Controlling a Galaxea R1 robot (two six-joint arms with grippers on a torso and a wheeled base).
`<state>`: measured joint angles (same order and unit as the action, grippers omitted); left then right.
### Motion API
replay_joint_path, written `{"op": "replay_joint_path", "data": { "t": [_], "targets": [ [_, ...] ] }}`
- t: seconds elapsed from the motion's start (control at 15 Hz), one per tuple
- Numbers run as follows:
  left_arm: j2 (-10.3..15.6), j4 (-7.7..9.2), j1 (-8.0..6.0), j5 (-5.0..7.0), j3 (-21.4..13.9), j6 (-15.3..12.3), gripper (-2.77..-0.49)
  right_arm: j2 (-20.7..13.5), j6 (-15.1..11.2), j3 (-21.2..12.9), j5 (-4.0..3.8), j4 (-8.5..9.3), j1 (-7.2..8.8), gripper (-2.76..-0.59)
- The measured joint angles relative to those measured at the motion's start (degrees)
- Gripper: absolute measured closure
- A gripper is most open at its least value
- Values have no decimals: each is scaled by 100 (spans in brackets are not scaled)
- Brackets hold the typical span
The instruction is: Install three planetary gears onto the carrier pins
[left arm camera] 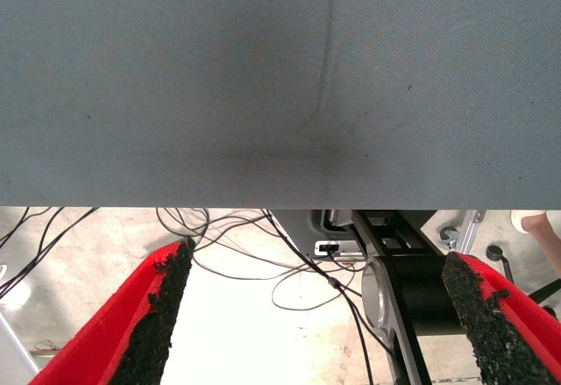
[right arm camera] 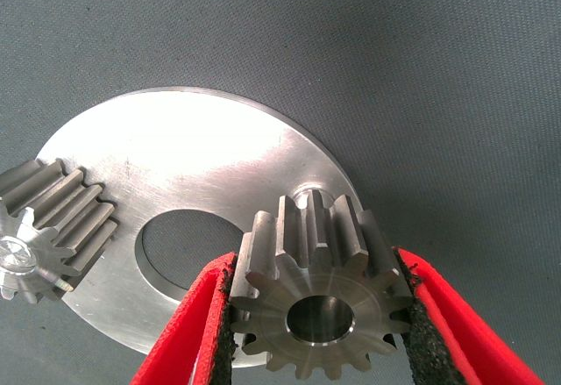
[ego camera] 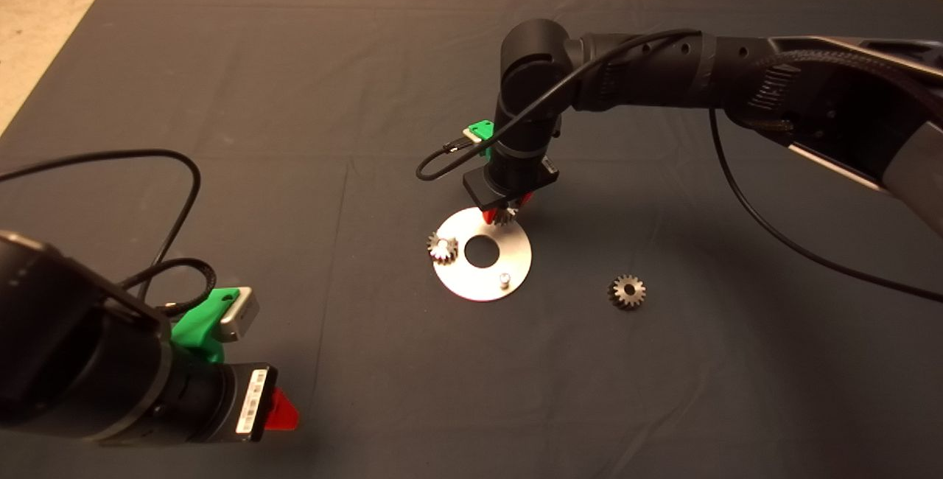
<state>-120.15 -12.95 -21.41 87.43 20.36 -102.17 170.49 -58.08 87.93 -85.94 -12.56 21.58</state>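
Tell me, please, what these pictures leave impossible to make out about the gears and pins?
- Head view: the far pin is hidden by the right tool and its held gear.
- Right wrist view: that pin peeks behind the held gear; whether the hole is lined up cannot be told.
- Right wrist view: the mounted gear is cut by the edge; the loose gear and bare pin are absent.

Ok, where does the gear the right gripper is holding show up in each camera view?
Head view: held gear sits at the disc's far edge, mostly hidden under the right gripper.
Left wrist view: not in it.
Right wrist view: centre foreground, clamped between the fingers.
Shared landmark: the disc's centre hole.
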Motion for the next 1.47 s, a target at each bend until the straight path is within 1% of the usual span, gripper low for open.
{"op": "replay_joint_path", "data": {
  "t": [0.13,0.33,0.6,1.2,1.47],
  "targets": [
    [0,0,0,0,0,0,-204,0,0,2,2,-47,-29,-113],
    [0,-2,0,0,0,0,-204,0,-2,7,6,-262,-111,-113],
    [0,-2,0,0,0,0,-204,0,-2,7,24,-285,-105,-113],
    [0,-2,0,0,0,0,-204,0,-2,7,22,-288,-107,-113],
    [0,-2,11,0,0,0,-204,0,-2,5,20,-302,-98,-122]
  ]
}}
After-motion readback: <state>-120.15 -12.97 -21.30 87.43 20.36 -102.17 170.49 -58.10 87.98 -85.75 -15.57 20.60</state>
